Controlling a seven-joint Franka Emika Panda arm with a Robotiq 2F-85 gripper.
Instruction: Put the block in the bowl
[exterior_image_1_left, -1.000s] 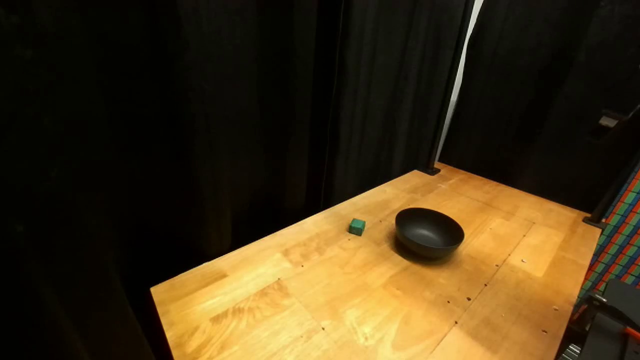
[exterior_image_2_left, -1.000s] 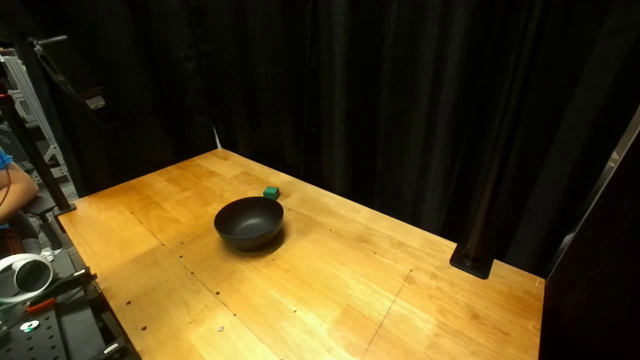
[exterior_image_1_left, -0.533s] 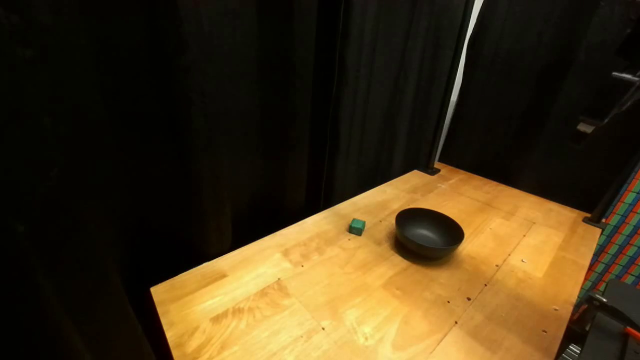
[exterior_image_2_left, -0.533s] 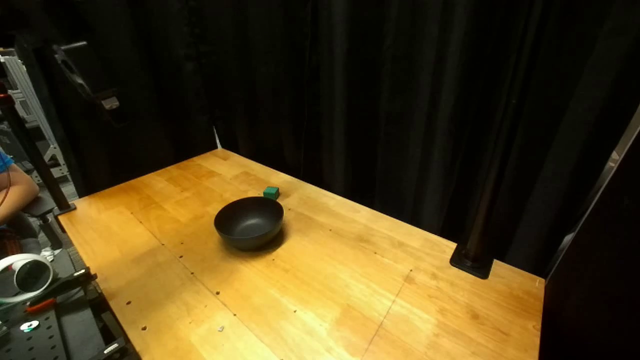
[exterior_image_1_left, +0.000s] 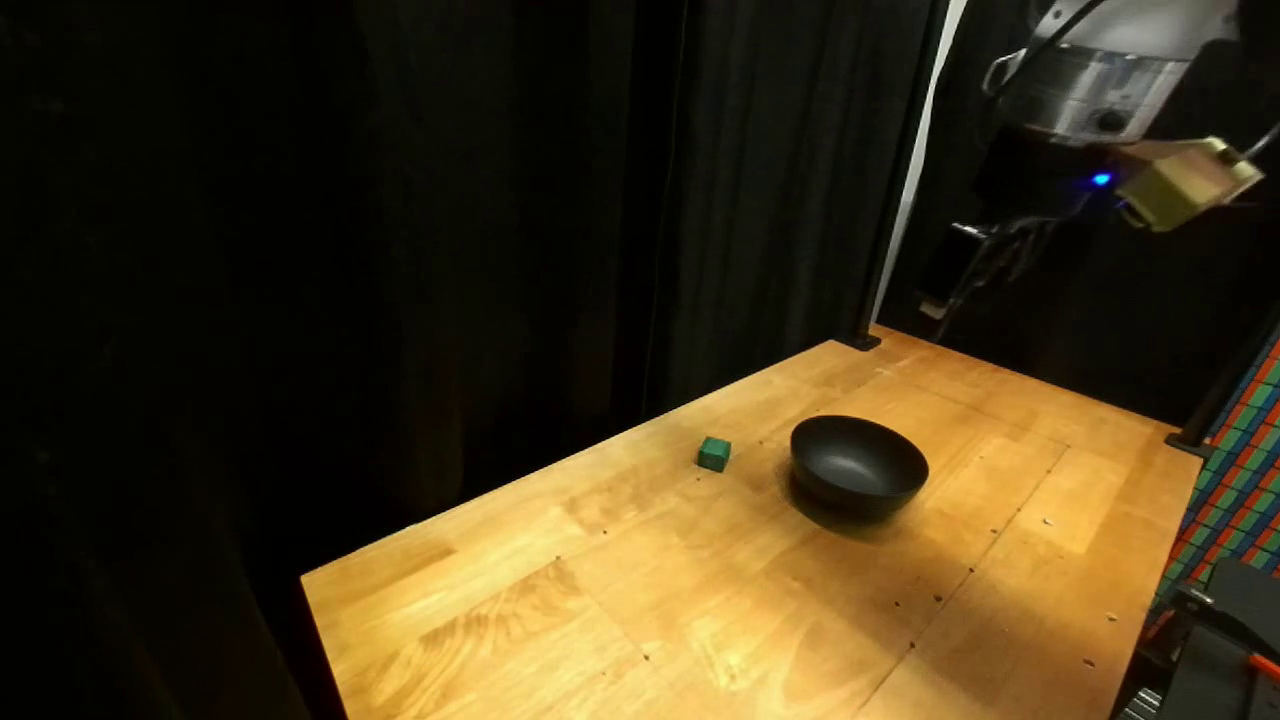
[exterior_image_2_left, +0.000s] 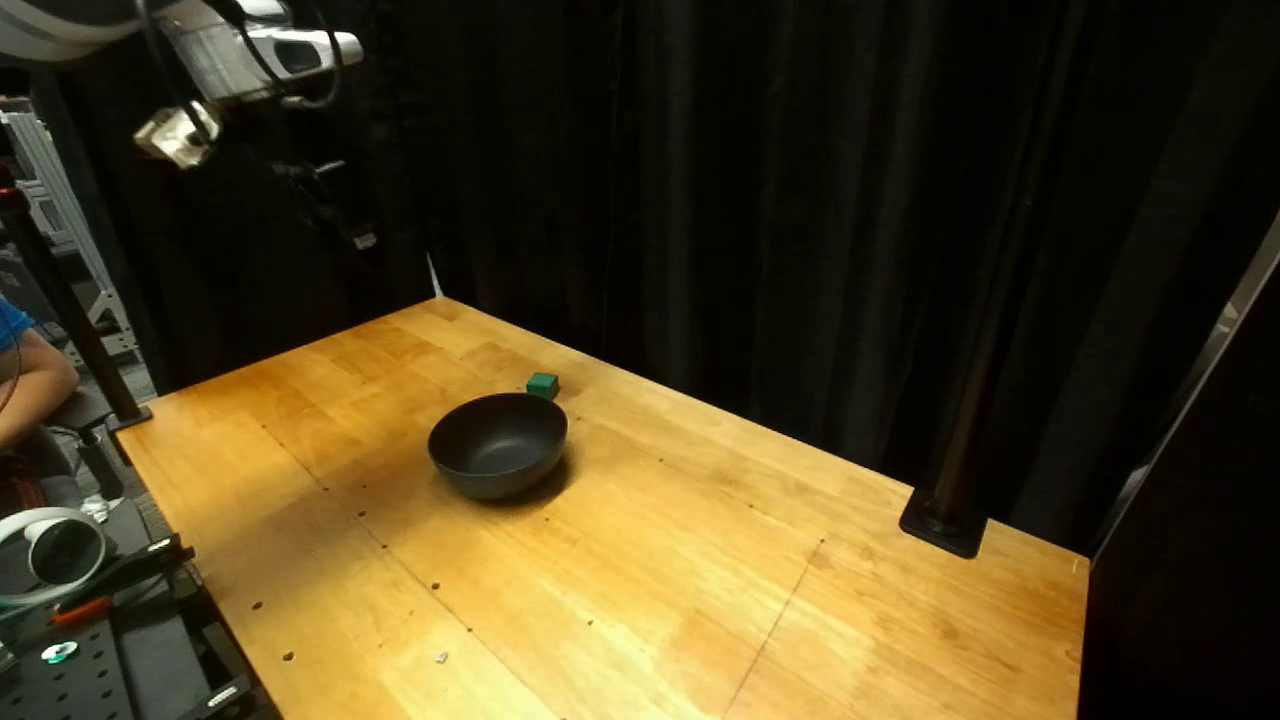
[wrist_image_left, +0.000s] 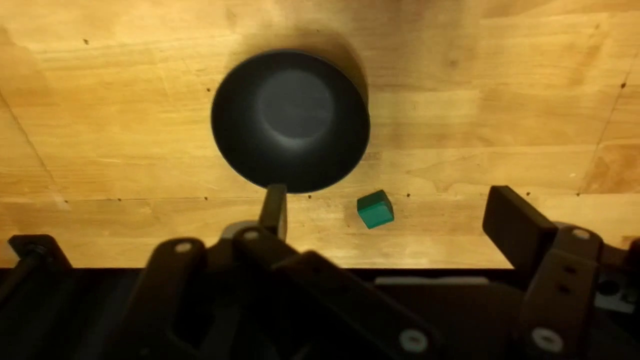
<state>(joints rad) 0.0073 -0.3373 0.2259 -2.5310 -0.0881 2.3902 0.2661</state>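
Here, round black bowl (wrist_image_left: 291, 117) and cubic green block (wrist_image_left: 376, 210) on grained wood (wrist_image_left: 450, 125), gripper (wrist_image_left: 389, 214), jaws wide apart.

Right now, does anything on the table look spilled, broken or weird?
Nothing looks spilled or broken: the black bowl sits upright, the green block flat beside it. Only a tiny pale speck on the wooden table looks stray.

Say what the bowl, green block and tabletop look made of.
Bowl: satin black, perhaps ceramic or plastic; soft highlight inside. Green block: perhaps painted wood or plastic; plain coloured faces, finish unclear. Tabletop: wood, by its grain and seams; bright patches suggest varnish.
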